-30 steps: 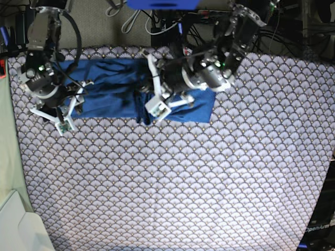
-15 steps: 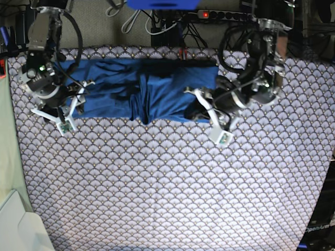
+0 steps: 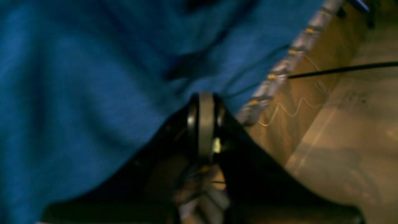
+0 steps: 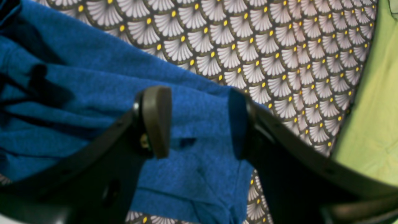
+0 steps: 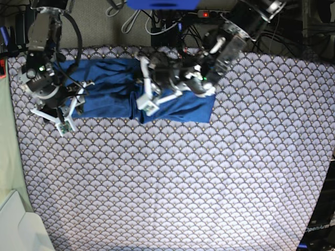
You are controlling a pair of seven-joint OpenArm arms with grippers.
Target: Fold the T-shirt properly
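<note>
Blue T-shirt (image 4: 192,124) beneath spread right pincer (image 4: 199,124)

— Where's your left arm?
— Stretched in from the far edge, wrist low, my left gripper (image 5: 148,99) with its pads (image 3: 206,124) pressed flat together.
— And the right?
— My right gripper (image 4: 199,121) hangs pointing down, fingers (image 4: 157,119) spread wide apart.

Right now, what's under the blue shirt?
The T-shirt lies on the fan-patterned tablecloth, which shows all around it. Anything else underneath is covered by the cloth and can't be seen.
</note>
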